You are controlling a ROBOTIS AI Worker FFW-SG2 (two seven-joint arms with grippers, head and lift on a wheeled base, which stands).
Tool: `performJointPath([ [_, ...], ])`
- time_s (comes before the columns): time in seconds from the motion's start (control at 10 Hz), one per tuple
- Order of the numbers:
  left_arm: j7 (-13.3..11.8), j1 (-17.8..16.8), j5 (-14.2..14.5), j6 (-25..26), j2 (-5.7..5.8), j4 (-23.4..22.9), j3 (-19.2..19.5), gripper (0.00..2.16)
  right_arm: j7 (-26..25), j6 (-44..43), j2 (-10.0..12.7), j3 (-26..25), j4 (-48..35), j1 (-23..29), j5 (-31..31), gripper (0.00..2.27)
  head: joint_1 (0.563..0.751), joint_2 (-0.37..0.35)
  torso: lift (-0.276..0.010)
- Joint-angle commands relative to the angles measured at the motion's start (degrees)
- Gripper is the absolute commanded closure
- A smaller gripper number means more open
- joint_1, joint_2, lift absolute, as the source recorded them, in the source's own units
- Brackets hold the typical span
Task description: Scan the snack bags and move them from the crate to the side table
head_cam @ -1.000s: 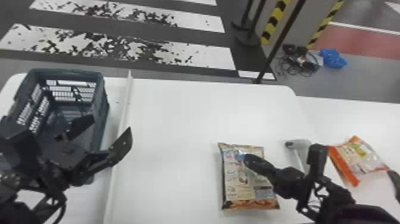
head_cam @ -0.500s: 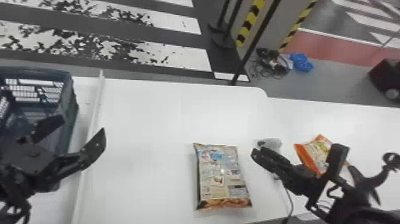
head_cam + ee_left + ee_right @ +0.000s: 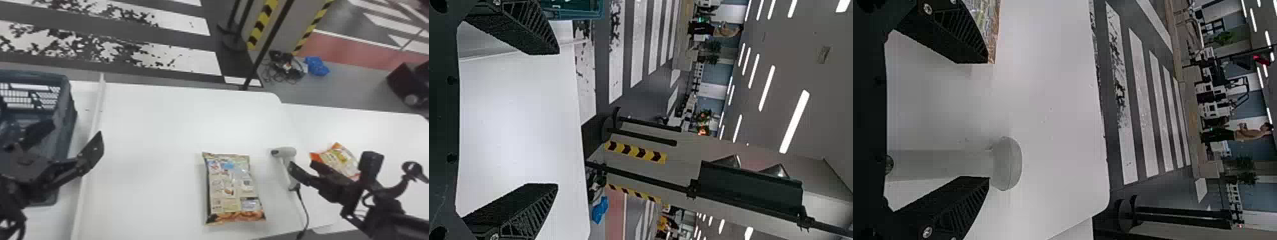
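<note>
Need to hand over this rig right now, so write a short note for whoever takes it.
Left gripper: open, empty, by the crate.
Right gripper: open, empty, near the scanner, which lies on the main table.
Bags: one tan bag flat on the main table; one orange bag on the side table.
Done: orange bag delivered; scanning can't be confirmed.
Left: tan bag to the side table, scanned if needed; check the crate.

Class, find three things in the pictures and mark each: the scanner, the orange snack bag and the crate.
Scanner (image 3: 288,152): head view, on its head.
Orange snack bag (image 3: 340,157): head view, on its printed front.
Crate (image 3: 65,111): head view, on its side wall.
</note>
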Motion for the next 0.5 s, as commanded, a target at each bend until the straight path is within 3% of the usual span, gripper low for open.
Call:
performJointPath([
  [0.0, 2.2, 0.0, 0.1, -0.1, -0.06, -0.1, -0.4, 0.04, -0.1, -2.8, -2.5, 2.6, 7.1, -3.8, 2.2, 0.05, 0.695, -0.350, -0.087],
  [0.2, 6.3, -0.7, -0.1, -0.1, -0.23, -0.1, -1.7, 0.04, -0.1, -5.2, -4.6, 4.8, 13.4, -6.8, 2.8, 0.05, 0.695, -0.350, -0.087],
  [0.4, 8.1, -1.0, 0.0, -0.1, -0.41, -0.1, -1.7, 0.04, 0.0, -7.3, -5.7, 7.4, 18.8, -9.8, 4.0, 0.05, 0.695, -0.350, -0.087],
])
